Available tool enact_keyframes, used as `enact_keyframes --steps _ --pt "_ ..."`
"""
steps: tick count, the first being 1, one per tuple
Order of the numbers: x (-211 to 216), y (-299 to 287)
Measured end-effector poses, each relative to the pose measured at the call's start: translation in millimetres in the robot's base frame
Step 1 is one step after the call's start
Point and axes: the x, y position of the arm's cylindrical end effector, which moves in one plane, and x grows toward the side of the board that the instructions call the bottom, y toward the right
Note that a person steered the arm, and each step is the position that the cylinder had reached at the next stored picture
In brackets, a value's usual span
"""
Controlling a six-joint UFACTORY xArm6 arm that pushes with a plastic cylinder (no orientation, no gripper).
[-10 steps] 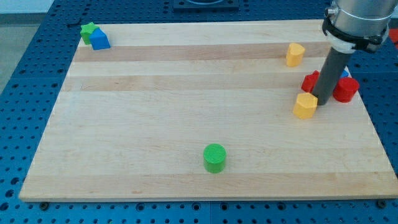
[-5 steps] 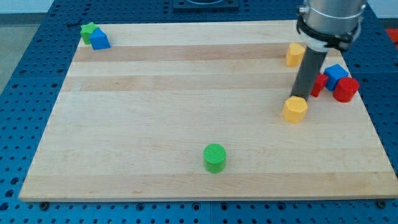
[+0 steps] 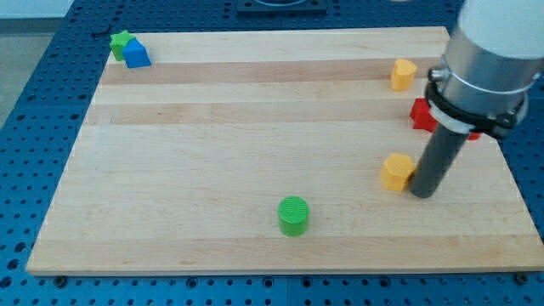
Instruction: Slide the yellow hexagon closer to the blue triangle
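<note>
At the board's right side, your tip (image 3: 422, 192) sits just right of the yellow hexagon (image 3: 396, 172); there's no claw, so push leftward toward the blue triangle (image 3: 135, 54).

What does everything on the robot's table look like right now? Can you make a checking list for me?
Surface: pale wooden board on a blue pegboard bench, flat.
Job's things: yellow hexagon block at the view's right, lower middle; blue block with a peaked top at the top left corner, far from it.
Clutter: green star block touching the blue one; green cylinder block near the bottom edge; second yellow block at the top right; red block partly hidden behind the arm.
Grippers: none; my tip is just right of the yellow hexagon, touching or nearly so.
Cables: nothing seen.
Surroundings: only the bench shows.
</note>
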Motion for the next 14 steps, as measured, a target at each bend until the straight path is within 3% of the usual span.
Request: enact_keyframes --steps 5,7,9,12,14 --pt "-15 -38" --pt "-68 -80" --pt "-93 -109" --pt "-149 -249" --pt "-63 -197"
